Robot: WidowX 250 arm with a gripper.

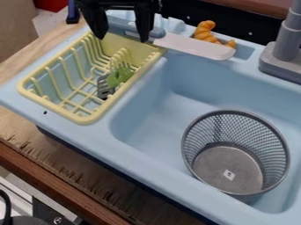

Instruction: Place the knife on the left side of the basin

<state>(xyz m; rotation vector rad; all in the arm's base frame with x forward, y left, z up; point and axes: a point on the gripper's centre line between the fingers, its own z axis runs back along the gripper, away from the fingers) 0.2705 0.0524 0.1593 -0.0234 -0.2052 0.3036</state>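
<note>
At the top left, the black gripper [122, 38] hangs open over the back end of the yellow dish rack, its two fingers wide apart. The toy knife [194, 46] has a pale blade and a blue-grey handle. Its handle runs behind the gripper's right finger, and its blade lies along the rear rim, reaching over the back left corner of the light blue basin [150, 118]. Whether the fingers touch the handle cannot be told.
The yellow dish rack [89, 119] on the left holds a green and grey item [119, 77]. A round wire-mesh basket [232, 169] stands in the basin at the right. A toy croissant [206, 33] sits behind the blade, and a grey faucet [285, 48] rises at the upper right.
</note>
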